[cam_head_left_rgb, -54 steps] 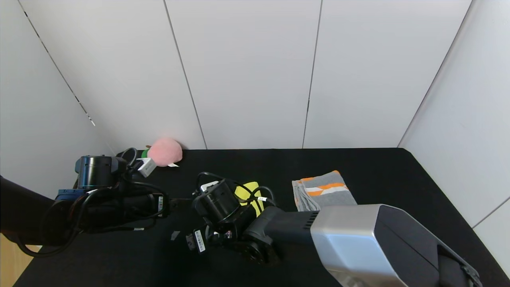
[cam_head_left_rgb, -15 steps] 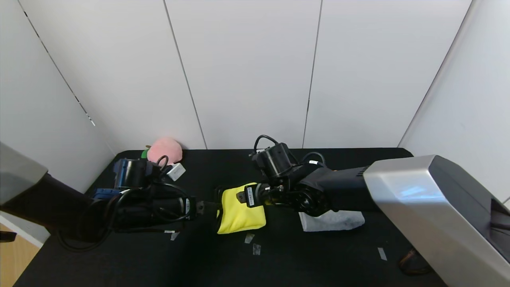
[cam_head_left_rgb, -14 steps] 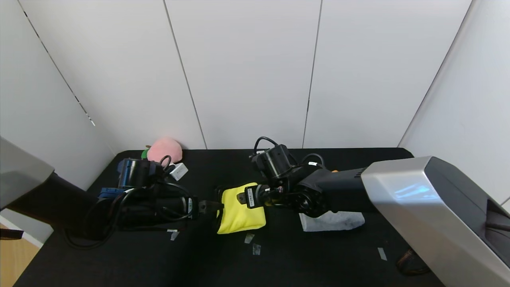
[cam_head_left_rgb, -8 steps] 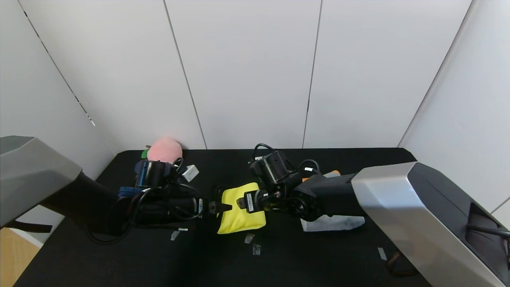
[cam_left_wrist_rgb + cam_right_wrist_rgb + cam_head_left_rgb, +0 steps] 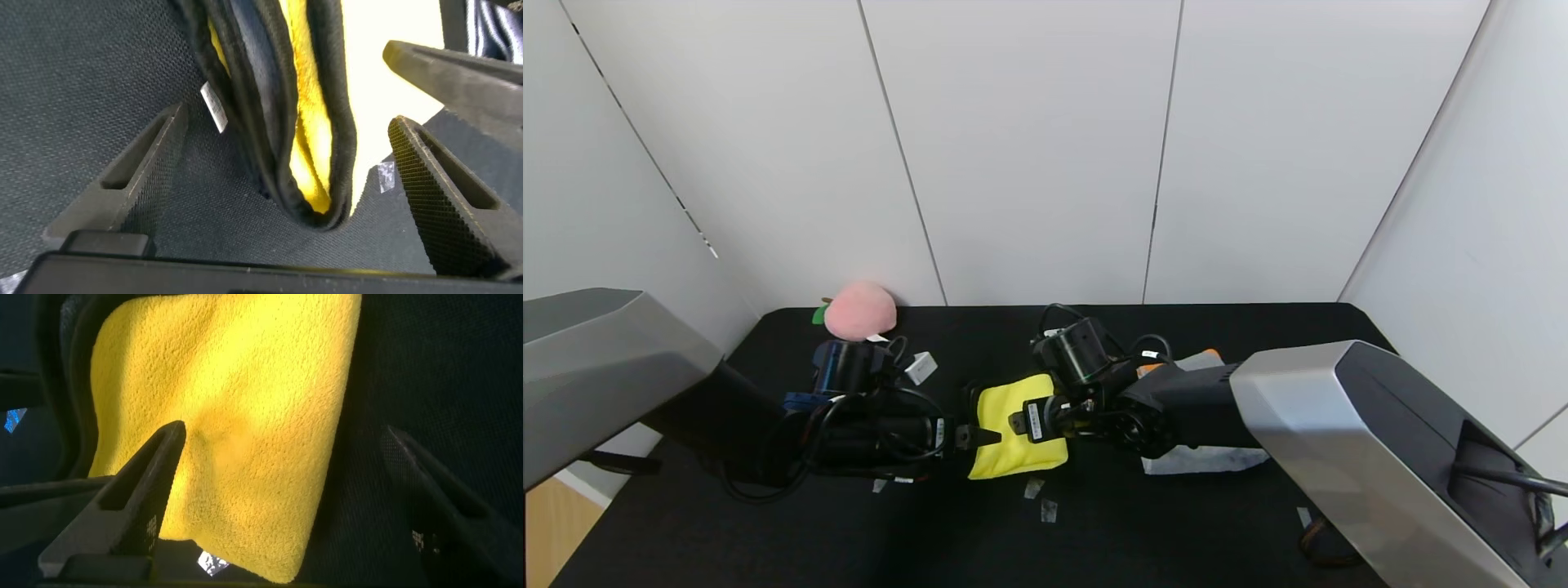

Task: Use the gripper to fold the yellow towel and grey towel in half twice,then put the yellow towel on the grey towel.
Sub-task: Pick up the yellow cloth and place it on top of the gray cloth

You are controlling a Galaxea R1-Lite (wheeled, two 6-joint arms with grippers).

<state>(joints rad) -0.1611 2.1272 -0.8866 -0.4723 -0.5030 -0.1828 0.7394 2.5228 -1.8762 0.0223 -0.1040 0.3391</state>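
Between both grippers: yellow towel (image 5: pixel 1013 429) | left fingers (image 5: pixel 135 184) spread | right fingers (image 5: pixel 143 490) spread

One yellow towel (image 5: pixel 1013 433), one grey towel (image 5: pixel 1205 460), two grippers — left gripper (image 5: pixel 970 437), right gripper (image 5: pixel 1017 422); one pink plush (image 5: pixel 860 310), several tape scraps (image 5: pixel 1041 500)

Head view is bright and even, soft overhead light on the white wall panels (image 5: pixel 1029 147), barely any shadows. The black bench (image 5: pixel 1094 539) swallows detail. Panel seams splay outward toward the 10 and 2 o'clock corners (wide lens). Wrist views are soft up close, and the yellow towel (image 5: pixel 237 416) glows almost overexposed.
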